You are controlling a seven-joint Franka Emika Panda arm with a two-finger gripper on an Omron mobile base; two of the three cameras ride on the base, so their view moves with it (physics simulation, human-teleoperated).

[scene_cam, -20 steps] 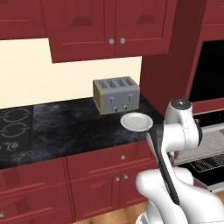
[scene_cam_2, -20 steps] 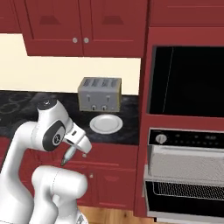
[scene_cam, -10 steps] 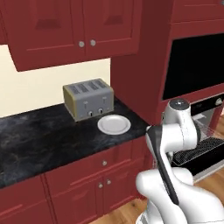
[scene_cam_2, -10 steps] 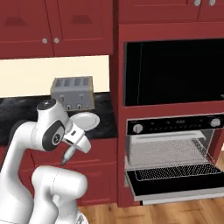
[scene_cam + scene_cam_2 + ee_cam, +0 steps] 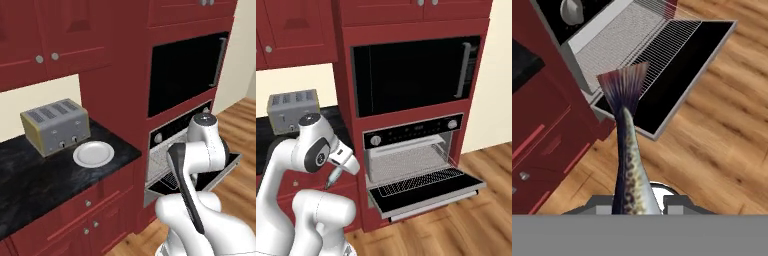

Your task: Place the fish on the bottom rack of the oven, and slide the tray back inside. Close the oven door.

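Pretty even, bright lighting is seen across all three views, typical flat render stuff. No clear light source can be picked out. Shadows are soft: none is cast under the oven door (image 5: 426, 192) onto the wood floor (image 5: 466, 225), and the oven (image 5: 408, 157) cavity is fairly well lit. A mild sheen is caught on the black worktop (image 5: 45, 180). Textures look a bit soft and low-res, especially on the fish (image 5: 629, 165) up close. No edge distortion is noticed.
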